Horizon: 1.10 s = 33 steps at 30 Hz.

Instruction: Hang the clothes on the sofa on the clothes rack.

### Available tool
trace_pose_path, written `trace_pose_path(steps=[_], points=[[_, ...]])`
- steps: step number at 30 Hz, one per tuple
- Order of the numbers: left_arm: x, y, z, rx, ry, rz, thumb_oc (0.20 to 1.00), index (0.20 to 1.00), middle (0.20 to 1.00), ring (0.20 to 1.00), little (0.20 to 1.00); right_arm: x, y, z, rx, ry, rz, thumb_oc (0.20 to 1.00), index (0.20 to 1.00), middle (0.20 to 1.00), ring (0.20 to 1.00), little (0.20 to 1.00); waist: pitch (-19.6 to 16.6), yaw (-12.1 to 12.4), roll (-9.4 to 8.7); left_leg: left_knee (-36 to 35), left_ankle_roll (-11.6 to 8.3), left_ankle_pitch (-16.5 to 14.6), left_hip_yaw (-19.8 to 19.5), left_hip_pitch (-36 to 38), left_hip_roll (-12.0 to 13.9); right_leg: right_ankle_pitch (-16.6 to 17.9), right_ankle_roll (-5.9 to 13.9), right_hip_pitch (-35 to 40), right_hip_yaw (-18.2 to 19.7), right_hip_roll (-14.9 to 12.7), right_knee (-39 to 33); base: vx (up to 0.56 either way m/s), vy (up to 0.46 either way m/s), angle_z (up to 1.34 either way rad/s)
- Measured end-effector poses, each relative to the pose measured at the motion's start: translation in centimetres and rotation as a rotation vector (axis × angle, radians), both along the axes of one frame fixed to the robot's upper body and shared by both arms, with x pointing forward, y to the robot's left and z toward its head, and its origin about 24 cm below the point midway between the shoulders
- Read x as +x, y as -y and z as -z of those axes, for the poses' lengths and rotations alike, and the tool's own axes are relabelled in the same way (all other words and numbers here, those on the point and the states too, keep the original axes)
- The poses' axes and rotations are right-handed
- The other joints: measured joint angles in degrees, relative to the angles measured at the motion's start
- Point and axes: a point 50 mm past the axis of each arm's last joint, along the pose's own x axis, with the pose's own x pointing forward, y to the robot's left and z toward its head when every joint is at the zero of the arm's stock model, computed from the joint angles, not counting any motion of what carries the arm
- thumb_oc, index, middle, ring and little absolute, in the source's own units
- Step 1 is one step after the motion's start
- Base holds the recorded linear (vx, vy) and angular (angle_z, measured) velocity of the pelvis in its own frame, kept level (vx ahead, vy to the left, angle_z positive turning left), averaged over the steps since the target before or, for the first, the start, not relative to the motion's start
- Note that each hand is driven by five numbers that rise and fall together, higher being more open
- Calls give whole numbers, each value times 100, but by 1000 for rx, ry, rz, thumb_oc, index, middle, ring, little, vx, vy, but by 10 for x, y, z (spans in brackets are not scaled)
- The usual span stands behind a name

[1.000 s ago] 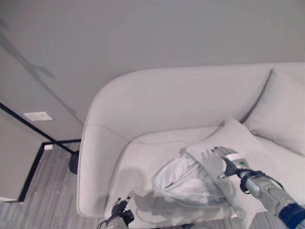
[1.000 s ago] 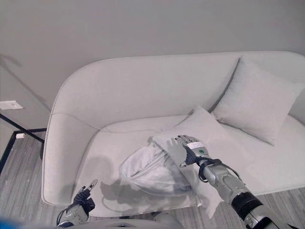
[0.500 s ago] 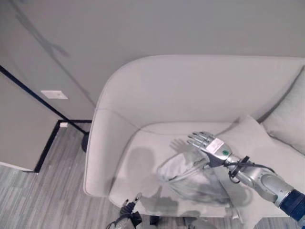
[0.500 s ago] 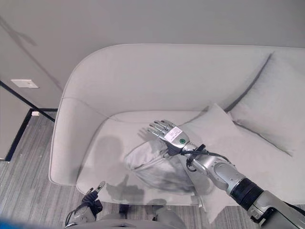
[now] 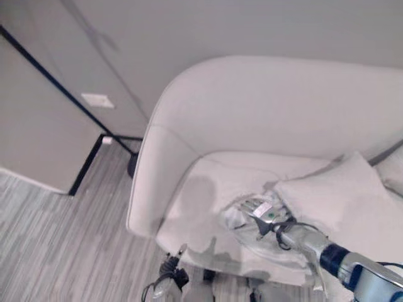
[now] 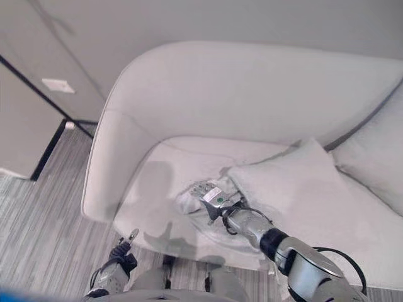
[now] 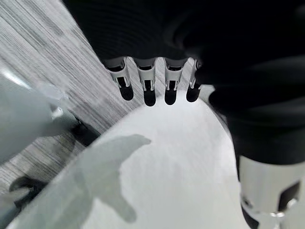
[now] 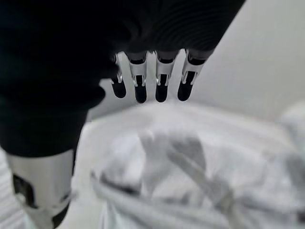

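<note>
Right hand [image 6: 208, 195] is hovering with straight fingers above the shirt [image 5: 242, 220] on the sofa [image 6: 252, 100]. Left hand [image 6: 119, 258] is hanging low, fingers relaxed. Shirt is looking soft and light; bunching a thick fold seems best.

Pale grey sofa [image 6: 208, 94] on striped wood floor [image 5: 56, 233], crumpled light garment [image 6: 211, 217] on seat, cushion [image 6: 289, 189] just beside it

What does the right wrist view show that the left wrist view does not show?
Right wrist view: the crumpled pale garment lying under the straight fingers of the right robot hand. Left wrist view: the grey striped floor past the relaxed fingers of the left robot hand, and the sofa's front edge. Both share the pale sofa seat.
</note>
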Motion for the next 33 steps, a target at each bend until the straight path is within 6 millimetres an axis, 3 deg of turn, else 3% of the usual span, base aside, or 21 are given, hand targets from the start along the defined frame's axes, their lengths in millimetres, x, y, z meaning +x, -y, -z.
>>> trace_pose_path(steps=[4, 8, 10, 15, 22, 25, 26, 28, 33], points=[[4, 0, -2, -11, 16, -23, 1000, 1000, 1000, 1000, 1000, 14, 13, -2, -63, 58, 67, 1000, 1000, 1000, 1000, 1000, 138, 41, 52, 1, 16, 56, -9, -108, -4, 17, -11, -111, -33, -8, -1, -5, 6, 1], [22, 1, -12, -13, 94, -14, 1000, 1000, 1000, 1000, 1000, 31, 32, -11, -145, 130, 144, 1000, 1000, 1000, 1000, 1000, 241, 89, 125, 1, 17, 119, -32, -391, -40, 34, -9, -385, -50, -39, -1, -9, 36, 3], [33, 4, -18, -11, 128, 10, 1000, 1000, 1000, 1000, 1000, 37, 46, -15, -215, 159, 180, 1000, 1000, 1000, 1000, 1000, 351, 123, 284, 2, 28, 155, -28, -577, -75, 65, 19, -574, -47, -75, 0, -17, 56, 0], [43, 6, -24, -13, 169, 22, 1000, 1000, 1000, 1000, 1000, 32, 67, -6, -287, 130, 251, 1000, 1000, 1000, 1000, 1000, 505, 211, 545, 3, 45, 169, 8, -788, -110, 71, 33, -792, -6, -105, 2, -1, 39, -3], [54, 16, -31, -27, 212, 66, 1000, 1000, 1000, 1000, 1000, 23, 66, 4, -216, 85, 301, 1000, 1000, 1000, 1000, 1000, 514, 183, 564, 3, 44, 170, 16, -838, -110, 47, 60, -852, 5, -103, 1, -3, 17, -1], [53, 23, -31, -46, 218, 74, 1000, 1000, 1000, 1000, 1000, 10, 63, 17, -182, 26, 324, 1000, 1000, 1000, 1000, 1000, 516, 164, 557, 2, 42, 168, 17, -838, -117, 46, 61, -852, 8, -110, 2, 0, 0, 0], [52, 23, -30, -46, 214, 73, 1000, 1000, 1000, 1000, 1000, 8, 62, 19, -180, 19, 323, 511, 511, 511, 511, 511, 515, 148, 555, 2, 43, 168, 17, -838, -118, 47, 61, -852, 9, -111, 2, 0, 0, 0], [50, 23, -29, -46, 210, 72, 1000, 1000, 1000, 1000, 1000, 7, 58, 21, -173, 12, 318, 200, 200, 200, 200, 200, 514, 98, 553, 2, 43, 169, 22, -835, -120, 47, 61, -851, 14, -114, 2, 0, 0, 0], [49, 26, -31, -51, 227, 85, 1000, 1000, 1000, 1000, 1000, 6, 51, 24, -168, -10, 316, 200, 200, 200, 200, 200, 499, 78, 544, 3, 45, 170, 23, -815, -123, 46, 65, -843, 11, -116, 28, 0, 0, 0]])
